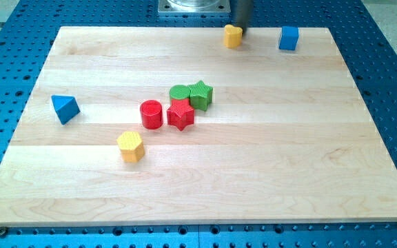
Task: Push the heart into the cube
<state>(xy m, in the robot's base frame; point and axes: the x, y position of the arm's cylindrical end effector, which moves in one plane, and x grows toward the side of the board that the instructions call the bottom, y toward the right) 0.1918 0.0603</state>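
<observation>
Pale wooden boards make up the table top (253, 179), which rests on a blue perforated base (391, 83) that shows on every side of it.

Nearest the view's bottom, left of centre, sits a yellow hexagonal block (131, 145), apart from everything else. A little farther and to its right is a tight cluster: a red cylinder (151, 114) stands just beside a red star (180, 114), and the two look close enough to touch. Behind the red star are a green cylinder (179, 93) and a green star (200, 94), pressed together side by side, with the red star's far edge against them. Well off to the left, at about the same depth as the cluster, lies a blue triangular block (65, 108), alone near the board's left edge.

At the far edge of the board is the yellow heart (233, 35), right of centre. The blue cube (289, 38) stands to the heart's right at the same depth, clearly apart from it with bare wood between them.

My tip (241, 27) comes down at the far edge, touching or just beside the heart's far right corner, on the side facing the cube. This arm carries a plain rod with no jaws, so nothing opens, closes or grips. A grey metal mount (191, 7) shows beyond the board.
</observation>
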